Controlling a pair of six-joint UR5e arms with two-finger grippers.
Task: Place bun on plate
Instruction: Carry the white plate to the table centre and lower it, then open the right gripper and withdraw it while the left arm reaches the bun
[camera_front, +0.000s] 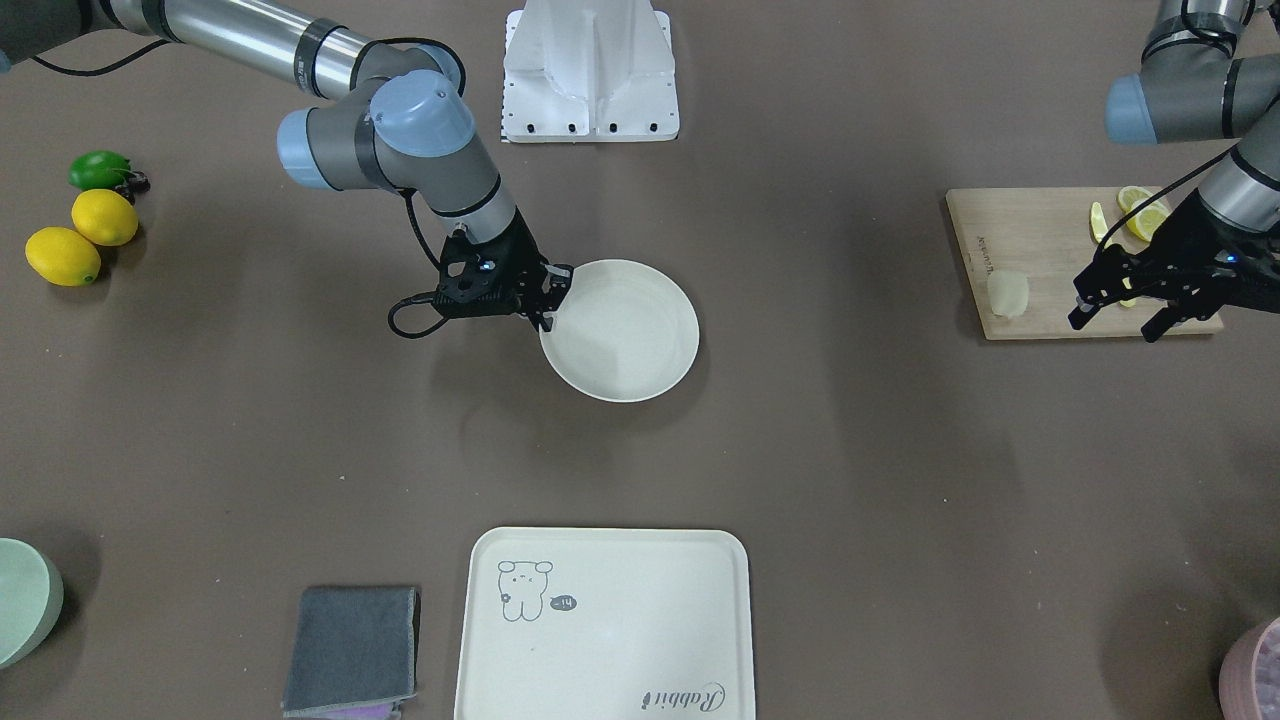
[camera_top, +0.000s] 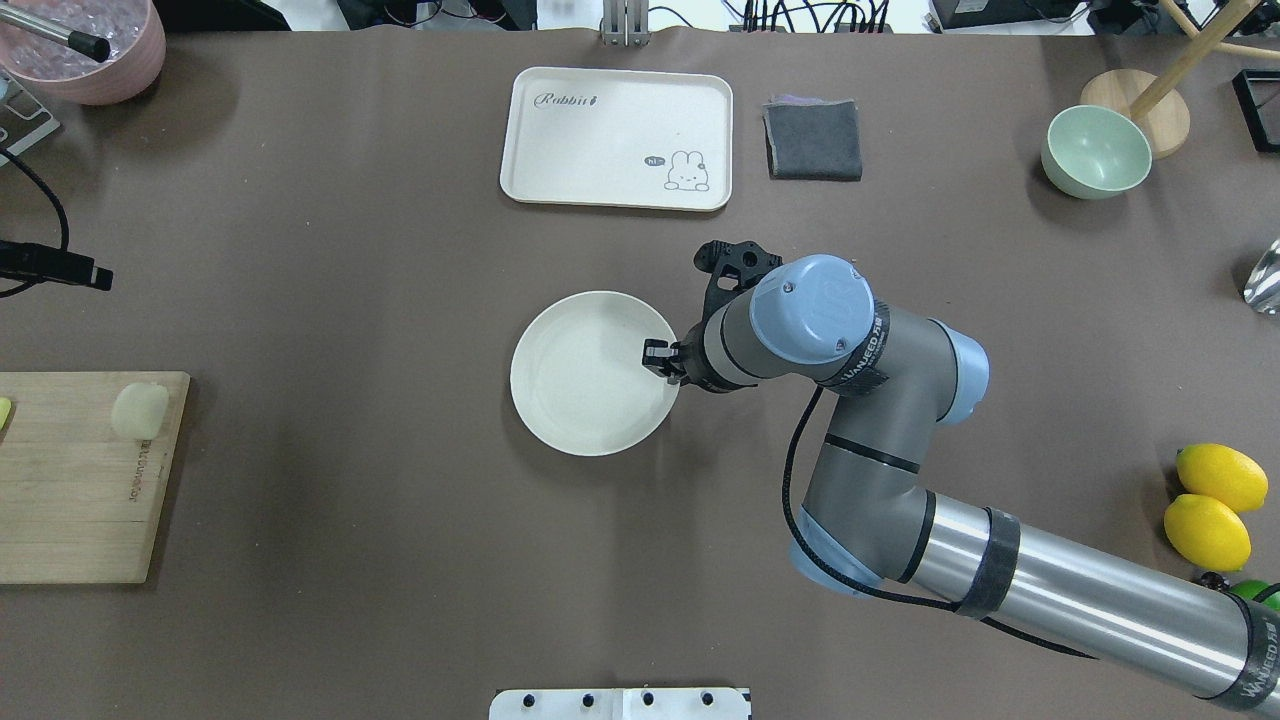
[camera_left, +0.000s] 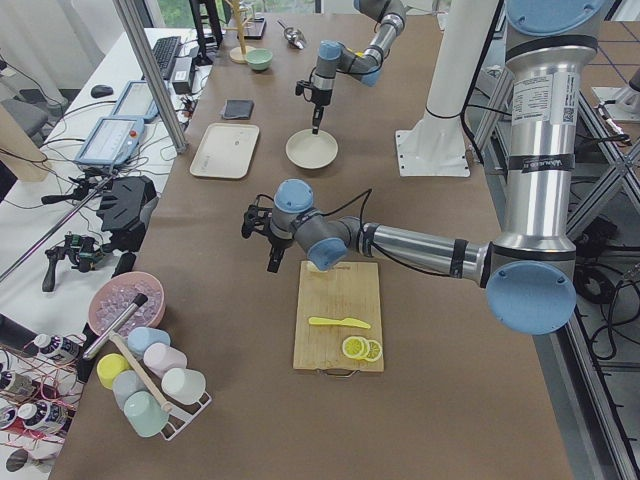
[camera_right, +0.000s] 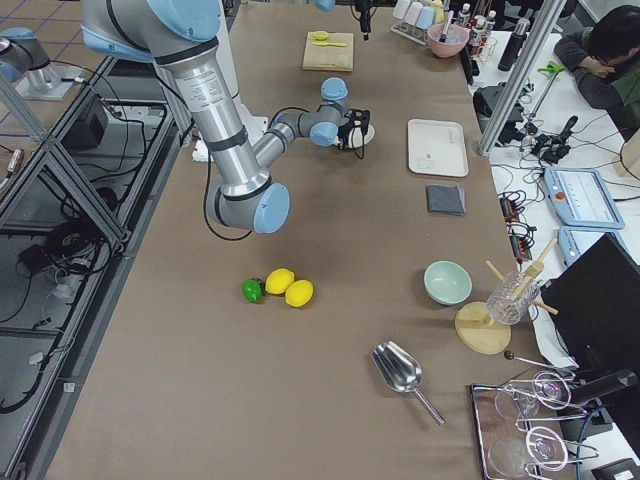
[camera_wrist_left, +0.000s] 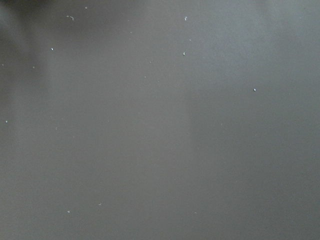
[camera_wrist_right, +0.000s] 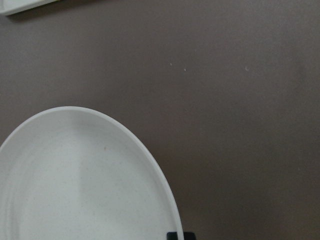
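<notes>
Presently the left gripper (camera_front: 1118, 322) is held spread near the bun (camera_front: 1007, 294); gripped off-centre, it could be squeezed aside; the right gripper (camera_front: 552, 298), at the plate (camera_front: 620, 345), is nearly shut

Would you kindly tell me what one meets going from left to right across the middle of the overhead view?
bun → plate → right gripper → two lemons

Silver-grey arms (camera_top: 1050, 590) w/ blue joint caps (camera_top: 815, 305), blk cables (camera_top: 790, 490); strap lettering unclear.
</notes>
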